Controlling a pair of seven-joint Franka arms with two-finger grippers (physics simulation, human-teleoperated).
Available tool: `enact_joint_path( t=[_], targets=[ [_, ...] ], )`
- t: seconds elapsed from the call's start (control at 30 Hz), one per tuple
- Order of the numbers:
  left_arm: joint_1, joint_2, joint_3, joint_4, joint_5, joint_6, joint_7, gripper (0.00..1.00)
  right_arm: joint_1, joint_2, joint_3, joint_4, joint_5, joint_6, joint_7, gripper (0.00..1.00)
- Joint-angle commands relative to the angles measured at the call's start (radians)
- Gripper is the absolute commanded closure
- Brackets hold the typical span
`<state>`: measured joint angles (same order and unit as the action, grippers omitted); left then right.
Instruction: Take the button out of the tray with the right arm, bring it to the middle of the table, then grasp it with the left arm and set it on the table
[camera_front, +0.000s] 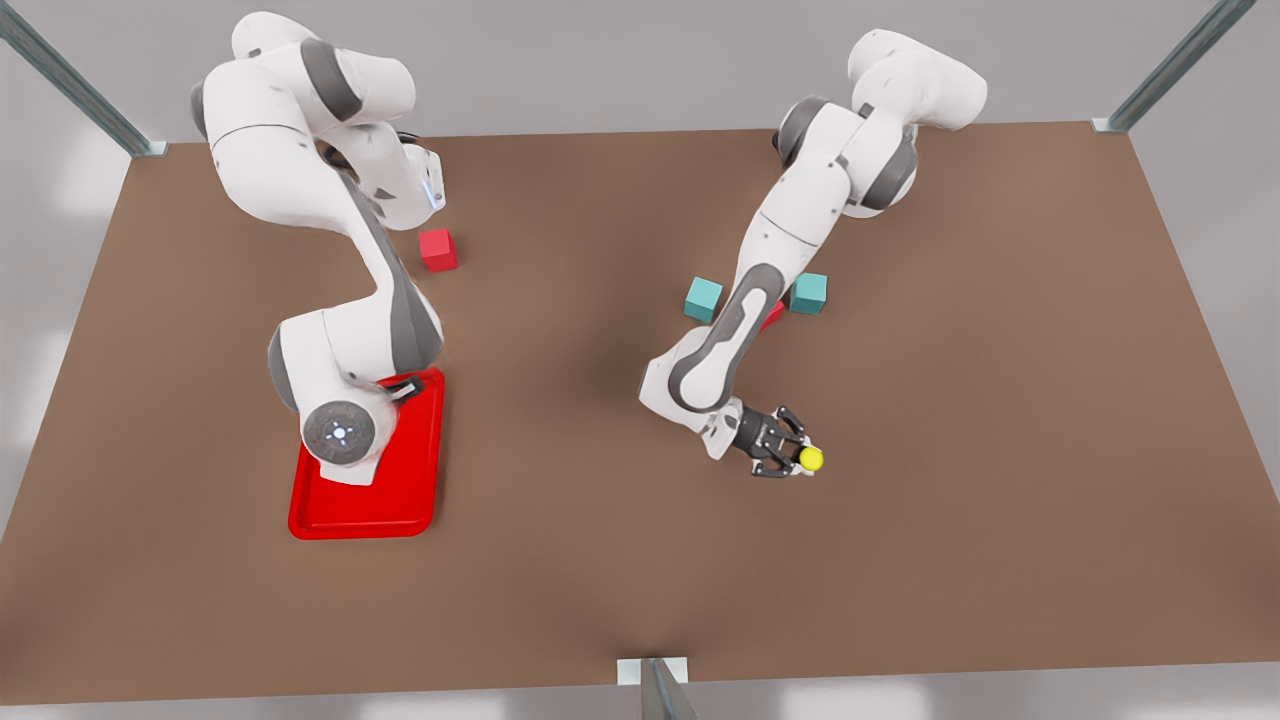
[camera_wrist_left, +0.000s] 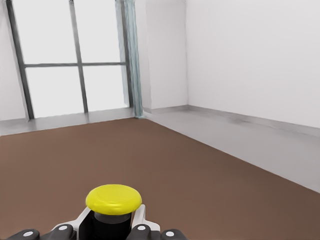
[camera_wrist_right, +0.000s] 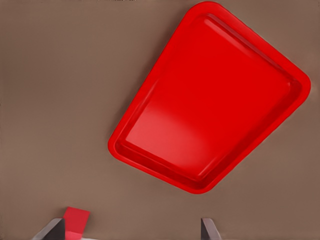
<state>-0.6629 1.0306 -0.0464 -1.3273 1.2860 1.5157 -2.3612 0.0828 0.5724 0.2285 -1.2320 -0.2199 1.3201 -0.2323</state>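
Yellow-capped, the button (camera_wrist_left: 113, 200) sits clamped between the left gripper's (camera_front: 790, 452) fingers (camera_wrist_left: 139, 216), over bare table (camera_front: 600, 560) on the front view's right, well apart from the tray (camera_front: 420, 480). Behind that arm lie two teal cubes (camera_front: 704, 299). The right gripper (camera_wrist_right: 132, 230) hangs above the tray, fingers apart, a red cube (camera_front: 438, 249) nearby.
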Motion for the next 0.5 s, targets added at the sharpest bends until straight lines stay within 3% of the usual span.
enact_joint_path(
  t=[0.0,0.33,0.47],
  targets=[
    [0.000,0.012,0.000,0.000,0.039,-0.042,-0.553,0.55,-0.049,-0.002,0.000,0.005,0.100,0.019,-0.005,0.00],
    [0.009,0.060,0.000,0.000,0.056,0.012,-0.553,0.55,-0.156,-0.031,0.003,0.002,0.212,0.053,-0.009,0.00],
    [0.009,0.075,0.000,0.000,0.064,0.021,-0.553,0.55,-0.161,-0.126,0.003,-0.110,0.149,0.074,-0.002,0.00]
  ],
)
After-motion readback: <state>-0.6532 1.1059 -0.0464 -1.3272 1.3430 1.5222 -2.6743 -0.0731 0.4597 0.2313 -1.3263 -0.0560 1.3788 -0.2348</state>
